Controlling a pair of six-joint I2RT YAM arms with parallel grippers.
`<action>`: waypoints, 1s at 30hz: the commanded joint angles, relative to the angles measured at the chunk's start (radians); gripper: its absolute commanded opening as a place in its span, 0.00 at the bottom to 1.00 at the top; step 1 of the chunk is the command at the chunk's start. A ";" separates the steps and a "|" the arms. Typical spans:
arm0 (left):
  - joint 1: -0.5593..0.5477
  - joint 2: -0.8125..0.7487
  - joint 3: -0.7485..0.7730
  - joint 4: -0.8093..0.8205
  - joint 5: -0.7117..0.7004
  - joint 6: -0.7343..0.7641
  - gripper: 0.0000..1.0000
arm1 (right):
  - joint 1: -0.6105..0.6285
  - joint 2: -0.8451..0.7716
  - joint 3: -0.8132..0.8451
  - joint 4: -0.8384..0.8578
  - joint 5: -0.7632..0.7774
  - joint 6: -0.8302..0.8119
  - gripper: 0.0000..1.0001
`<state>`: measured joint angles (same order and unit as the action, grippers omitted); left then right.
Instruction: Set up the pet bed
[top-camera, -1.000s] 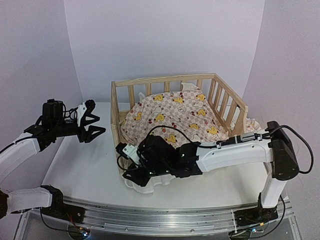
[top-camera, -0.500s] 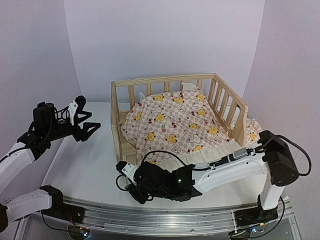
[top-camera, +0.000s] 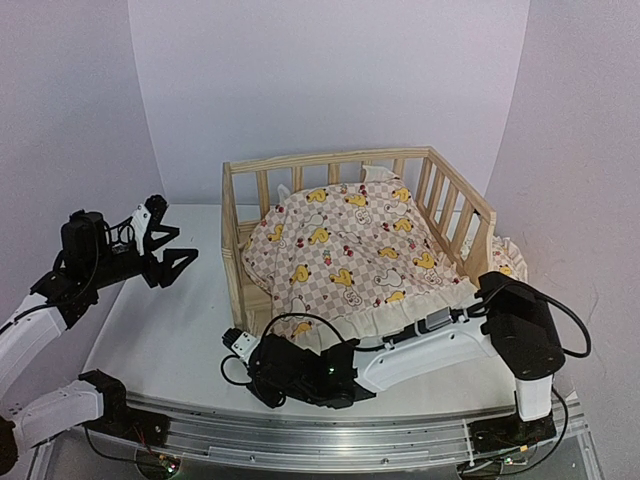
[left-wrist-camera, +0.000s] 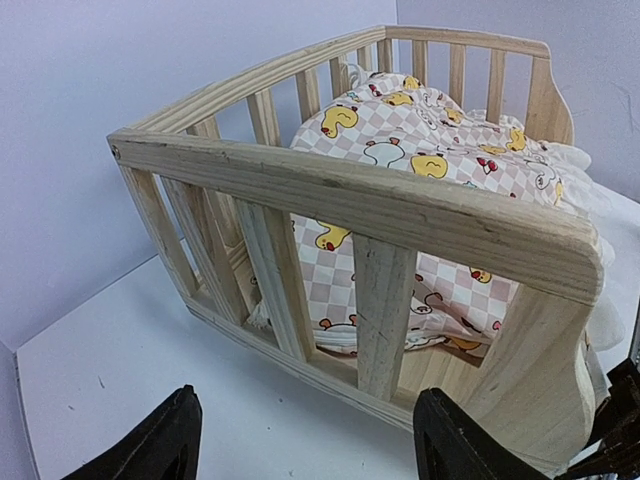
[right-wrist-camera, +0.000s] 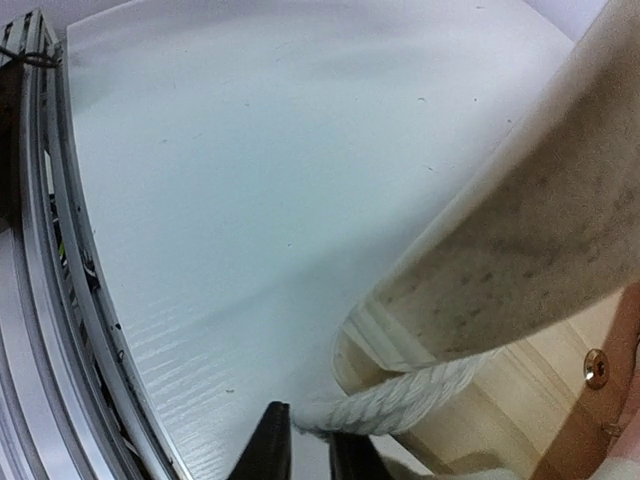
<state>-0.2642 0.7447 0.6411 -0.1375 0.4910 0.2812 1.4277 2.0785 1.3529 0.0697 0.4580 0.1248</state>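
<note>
The pet bed (top-camera: 330, 163), a light-wood frame with slatted rails, stands at the middle back of the table. A pink-checkered duck cushion (top-camera: 350, 240) lies bunched and tilted inside it, with its white ruffle hanging over the open front. My left gripper (top-camera: 187, 242) hovers open to the left of the bed, facing its left rail (left-wrist-camera: 350, 200), apart from it and holding nothing (left-wrist-camera: 305, 425). My right gripper (top-camera: 243, 352) sits low at the bed's front-left corner. Its fingers (right-wrist-camera: 310, 445) are shut on the end of a white twisted rope (right-wrist-camera: 400, 400) under the corner post (right-wrist-camera: 530, 250).
A small matching pillow (top-camera: 503, 262) pokes out beyond the bed's right side. My right arm (top-camera: 430, 335) stretches across the table in front of the bed. Bare white table (top-camera: 170, 320) lies left of the bed, and a metal rail (right-wrist-camera: 40, 200) marks the near edge.
My right gripper slid down off the cushion's front edge to the bed's front-left corner and closed on the rope. My left gripper drew back a little to the left and opened wider.
</note>
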 joint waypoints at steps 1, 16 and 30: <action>0.006 0.012 0.027 0.023 -0.019 -0.018 0.74 | -0.003 -0.015 0.033 0.036 0.040 0.015 0.03; 0.006 0.097 0.063 0.063 0.045 -0.006 0.73 | -0.083 -0.344 0.001 -0.102 0.029 -0.039 0.00; 0.006 0.189 0.105 0.075 0.079 0.052 0.71 | -0.340 -0.265 0.133 -0.143 -0.312 0.017 0.00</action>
<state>-0.2642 0.9233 0.6961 -0.0922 0.5466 0.3005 1.1186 1.8267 1.4919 -0.0332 0.2641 0.0691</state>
